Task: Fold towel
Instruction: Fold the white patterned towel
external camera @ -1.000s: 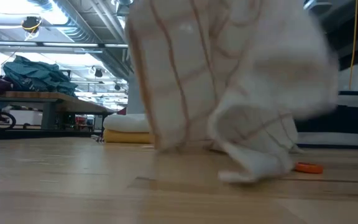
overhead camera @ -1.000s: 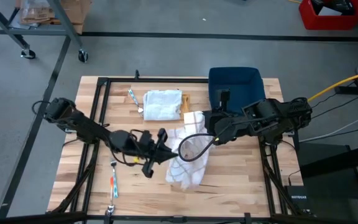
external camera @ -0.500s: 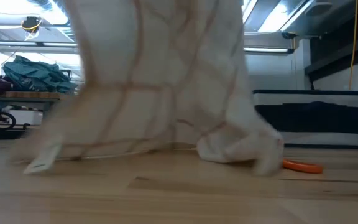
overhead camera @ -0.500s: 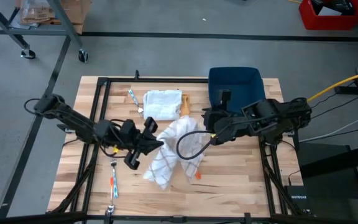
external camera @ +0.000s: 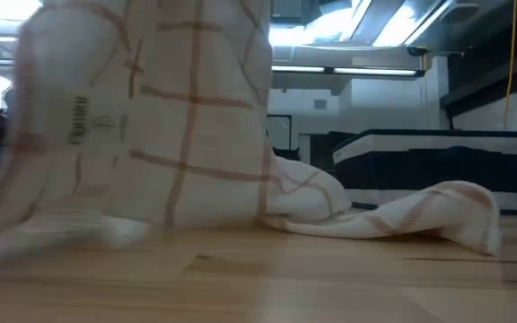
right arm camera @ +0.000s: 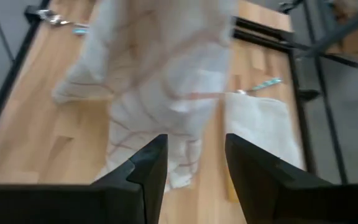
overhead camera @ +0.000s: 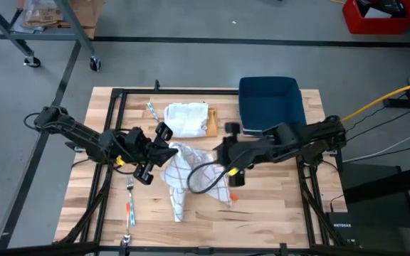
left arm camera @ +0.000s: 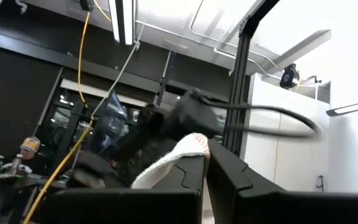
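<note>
The white towel with thin orange checks [overhead camera: 184, 178] hangs at the table's middle from my left gripper [overhead camera: 168, 147], which is shut on its top. Its lower part trails over the wood toward the right [external camera: 402, 215]. In the low view the hanging cloth [external camera: 169, 117] fills the left half of the picture. My right gripper [overhead camera: 219, 151] is just right of the towel's top. It is open, its fingers [right arm camera: 148, 165] apart, and the towel [right arm camera: 160, 74] lies beyond them. My left gripper pinches a bunched bit of the towel's upper end [left arm camera: 182, 152] between its two shut fingers. The fingers come from the table's left, slanting upward. The cloth hangs slack below them, and its lower end [overhead camera: 216, 193] rests on the table.
A second, folded white towel [overhead camera: 186, 119] lies at the far middle on something yellow [overhead camera: 211, 122]. A dark blue bin [overhead camera: 269, 99] stands at the far right. Small utensils lie at the far left [overhead camera: 151, 110] and near left [overhead camera: 129, 210]. A small orange thing [overhead camera: 231, 192] lies beside the towel.
My left gripper has gone up and toward the table's left edge, dragging the towel's top with it. The end my right gripper held has come free and dropped onto the table. The towel has changed from a sling between both grippers to cloth hanging from the left one.
</note>
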`<action>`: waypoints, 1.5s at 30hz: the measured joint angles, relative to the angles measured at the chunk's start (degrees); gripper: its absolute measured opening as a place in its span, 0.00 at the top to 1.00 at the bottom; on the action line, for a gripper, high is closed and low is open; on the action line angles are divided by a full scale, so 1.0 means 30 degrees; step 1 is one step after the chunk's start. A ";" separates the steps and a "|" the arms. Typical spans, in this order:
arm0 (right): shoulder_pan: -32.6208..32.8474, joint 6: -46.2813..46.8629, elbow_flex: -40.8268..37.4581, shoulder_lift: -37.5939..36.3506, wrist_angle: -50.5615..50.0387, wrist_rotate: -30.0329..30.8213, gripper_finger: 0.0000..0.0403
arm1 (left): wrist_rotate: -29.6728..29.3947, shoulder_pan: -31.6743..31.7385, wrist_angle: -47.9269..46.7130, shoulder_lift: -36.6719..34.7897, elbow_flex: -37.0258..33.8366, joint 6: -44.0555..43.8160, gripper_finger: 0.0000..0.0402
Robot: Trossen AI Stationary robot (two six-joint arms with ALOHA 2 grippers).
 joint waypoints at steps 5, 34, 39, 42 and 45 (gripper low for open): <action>0.0005 -0.0053 0.0000 0.1512 -0.0129 -0.0345 0.59 | -0.0022 0.0293 0.0106 0.0000 0.0000 -0.0269 1.00; 0.1859 -0.3207 0.0000 0.3504 0.3682 0.5363 0.59 | -0.0058 0.0675 0.0296 -0.1377 0.0000 -0.0401 1.00; 0.1488 -0.3301 0.0000 0.3504 0.4499 0.5334 0.59 | 0.0199 0.0675 0.0305 -0.1377 0.0000 -0.0558 1.00; 0.1200 -0.3301 0.0000 0.3504 0.4552 0.5215 0.59 | 0.0554 0.0668 0.0305 -0.1377 0.0000 -0.0605 1.00; 0.0855 -0.2937 0.0000 0.3504 0.4801 0.5141 0.59 | 0.0772 0.0668 0.0298 -0.1377 0.0000 -0.0620 1.00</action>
